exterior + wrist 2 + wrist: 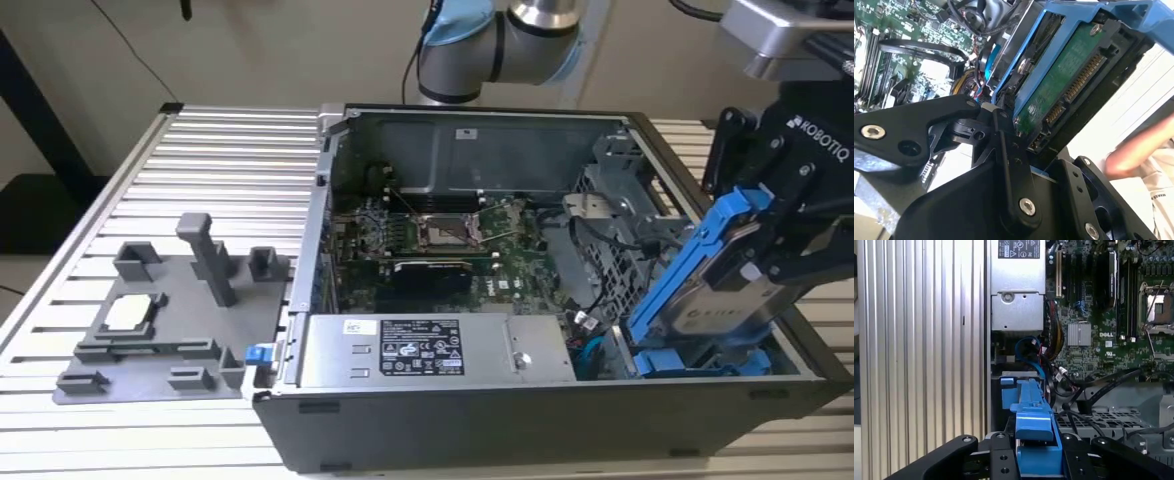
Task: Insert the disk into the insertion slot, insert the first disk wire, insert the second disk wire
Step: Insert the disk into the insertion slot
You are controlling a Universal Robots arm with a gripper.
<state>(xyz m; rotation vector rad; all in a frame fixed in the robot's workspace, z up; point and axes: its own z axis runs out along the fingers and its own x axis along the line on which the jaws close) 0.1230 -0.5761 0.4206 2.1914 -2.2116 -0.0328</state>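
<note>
The disk [721, 300] stands nearly on edge at the right of the exterior view, tilted, with its lower end down inside the open computer case [334, 300] and its upper end above the case rim. I judge it stiff and dense for its size, and likely to suffer from knocks. The second wrist view shows its bare green circuit board [1054, 85] and a row of connector contacts facing outward, so that face is no place to press. The blue frame [678, 270] clipped around it is the sensible place to hold it. It is plastic with some give and less slick than the metal shell, though a hard squeeze could flex it.

The claw [781, 262] is clenched on the disk, its black fingers [1004, 150] bearing on opposite sides near the end by the connector. The first wrist view looks along the frame's blue edge [1031, 410] toward the dark bay I take for the insertion slot [1003, 405]. The disk's lower end is near it, but I cannot tell whether it has entered.

Blue cables [1029, 347] loop just beside the bay, close to the labelled grey power supply [414, 350]. The case rests on a ribbed metal table [200, 150], and a grey fixture plate [160, 320] lies at the lower left. A person's hand [1139, 150] is close to the claw in the second wrist view.
</note>
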